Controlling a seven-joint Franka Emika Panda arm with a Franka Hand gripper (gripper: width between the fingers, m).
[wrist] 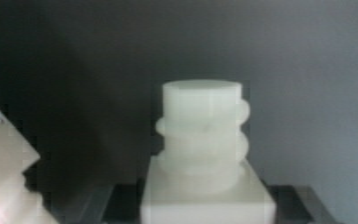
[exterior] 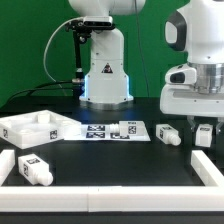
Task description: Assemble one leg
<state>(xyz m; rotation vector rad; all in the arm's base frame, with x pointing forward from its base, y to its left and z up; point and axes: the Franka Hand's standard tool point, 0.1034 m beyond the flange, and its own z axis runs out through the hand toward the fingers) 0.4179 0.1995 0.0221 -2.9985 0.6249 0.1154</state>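
The hand (exterior: 205,132) is closed on a leg (wrist: 202,145). In the wrist view its dark fingers (wrist: 114,208) press the leg's square foot from both sides, and the ridged round end sticks out beyond them. In the exterior view the gripped leg sits low at that view's right, close to the table (exterior: 100,158); I cannot tell whether it touches. A second leg (exterior: 168,131) lies just beside the hand, toward the exterior view's left. Past it comes the marker board (exterior: 115,131), then the square panel (exterior: 35,128) right beside it at the far left. A third leg (exterior: 35,170) lies in front of the panel, and a white rail (exterior: 205,165) runs in front of the hand.

The grip looks confined to the foot, so the long free end could swing or slip if the hand moves sharply. A low sideways move would likely knock the second leg. If the leg tilts between the fingers, its ridged end may meet the panel crooked and jam rather than seat.
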